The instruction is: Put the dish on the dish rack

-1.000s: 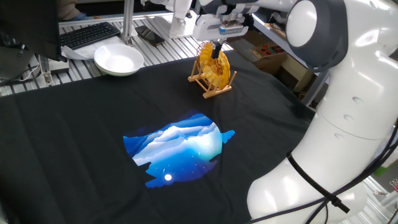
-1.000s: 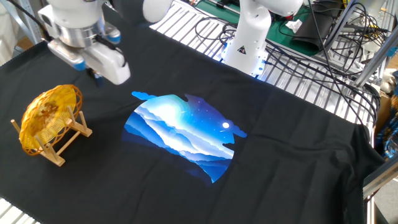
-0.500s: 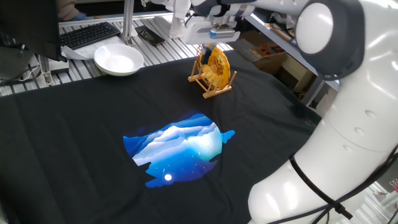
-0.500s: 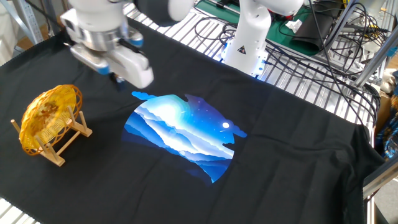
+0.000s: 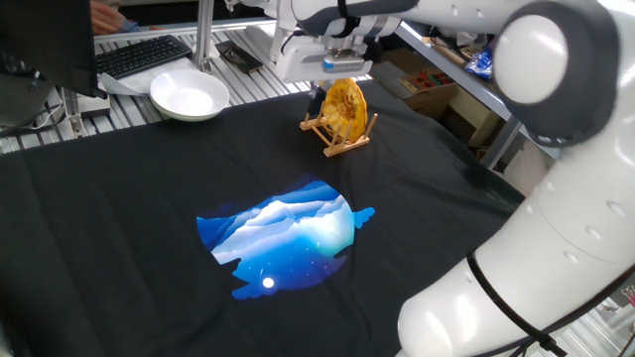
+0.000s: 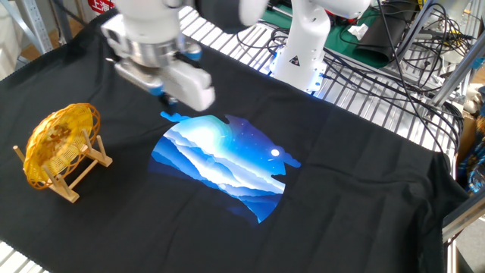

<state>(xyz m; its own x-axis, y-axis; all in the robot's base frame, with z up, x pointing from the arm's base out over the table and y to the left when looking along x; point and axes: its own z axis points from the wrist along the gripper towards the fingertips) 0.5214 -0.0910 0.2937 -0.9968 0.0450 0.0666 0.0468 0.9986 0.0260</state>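
Observation:
The golden woven dish [image 5: 345,107] stands on edge between the pegs of the small wooden dish rack [image 5: 343,145] at the back of the black cloth. In the other fixed view the dish [image 6: 57,141] and the rack [image 6: 79,177] are at the left. My gripper [image 5: 318,89] is empty and hangs above the cloth just left of the dish, apart from it. In the other fixed view the gripper [image 6: 168,100] is well to the right of the rack, over the top left edge of the blue print. Its fingers look slightly apart.
A white bowl [image 5: 189,96] sits at the back left edge of the cloth, with a keyboard [image 5: 144,55] behind it. A blue print [image 5: 288,236] marks the middle of the cloth. The arm's base [image 6: 303,45] and cables stand beyond the far edge.
My gripper has drawn away from the dish, moving sideways off the rack towards the blue print. The dish stays standing in the rack.

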